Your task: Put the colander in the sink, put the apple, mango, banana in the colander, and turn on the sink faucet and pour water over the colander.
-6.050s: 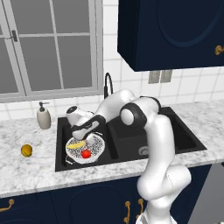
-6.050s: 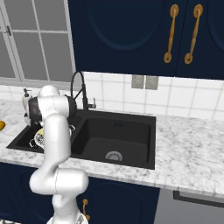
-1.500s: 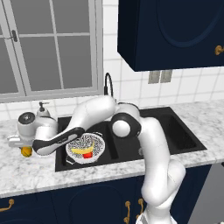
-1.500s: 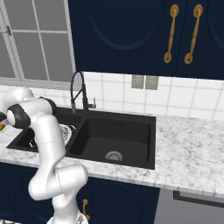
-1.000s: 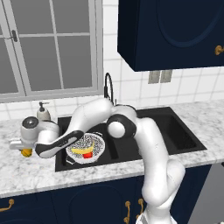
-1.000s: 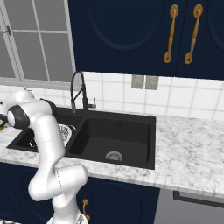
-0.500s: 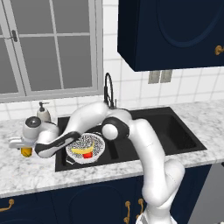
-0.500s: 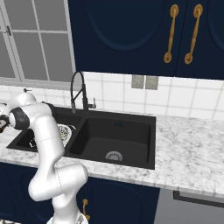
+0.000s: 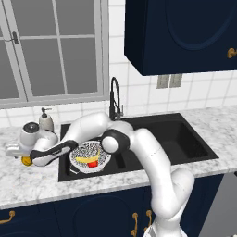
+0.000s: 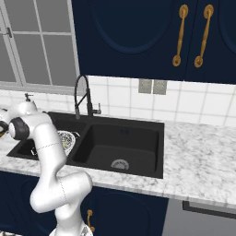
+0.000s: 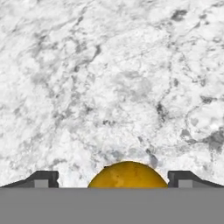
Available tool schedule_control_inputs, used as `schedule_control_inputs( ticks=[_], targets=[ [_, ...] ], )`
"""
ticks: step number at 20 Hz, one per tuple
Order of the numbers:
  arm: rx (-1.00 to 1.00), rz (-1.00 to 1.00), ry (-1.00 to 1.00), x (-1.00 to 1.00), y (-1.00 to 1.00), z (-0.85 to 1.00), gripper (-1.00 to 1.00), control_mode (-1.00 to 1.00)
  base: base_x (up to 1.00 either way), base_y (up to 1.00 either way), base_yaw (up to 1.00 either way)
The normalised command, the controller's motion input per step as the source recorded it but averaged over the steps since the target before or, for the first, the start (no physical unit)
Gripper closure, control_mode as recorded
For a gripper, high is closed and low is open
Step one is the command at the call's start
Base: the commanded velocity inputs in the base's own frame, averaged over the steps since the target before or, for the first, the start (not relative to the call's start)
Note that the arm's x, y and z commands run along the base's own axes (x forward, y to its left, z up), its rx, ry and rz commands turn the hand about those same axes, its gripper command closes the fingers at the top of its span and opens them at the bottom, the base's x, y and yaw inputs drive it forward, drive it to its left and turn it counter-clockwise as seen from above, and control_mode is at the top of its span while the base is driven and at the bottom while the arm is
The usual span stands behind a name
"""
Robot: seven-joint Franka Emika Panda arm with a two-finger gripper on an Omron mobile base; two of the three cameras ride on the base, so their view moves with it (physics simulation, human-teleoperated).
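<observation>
Since six seconds ago the arm is swinging away from above the colander (image 9: 91,156) and out to the left over the marble surface (image 9: 41,180), where the hand (image 11: 113,180) is now hanging low over the mango (image 11: 127,174). Its two fingertips (image 11: 43,179) are standing wide apart on either side of the fruit, gripping nothing. The mango is lying on the surface just left of the sink (image 9: 185,143), near the soap pump bottle (image 9: 45,121). The colander is sitting in the left basin, holding the banana (image 9: 84,159) and the apple (image 9: 92,163). The sink faucet (image 9: 114,98) is standing behind it.
</observation>
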Motion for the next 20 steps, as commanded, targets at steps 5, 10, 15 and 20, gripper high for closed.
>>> schedule_control_inputs(
  ticks=[5,10,15,20],
  targets=[
    [0.0,0.0,0.16,-0.06,0.01,-0.37,1.0,-1.0,0.0,0.0,0.0],
    [0.0,0.0,0.04,-0.38,-0.36,-0.14,1.0,-1.0,0.0,0.0,0.0],
    [-0.01,0.0,-0.06,-0.56,-0.77,0.05,1.0,-1.0,0.0,0.0,0.0],
    [0.0,0.0,-0.11,-0.6,-0.97,0.18,1.0,-1.0,0.0,0.0,0.0]
  ],
)
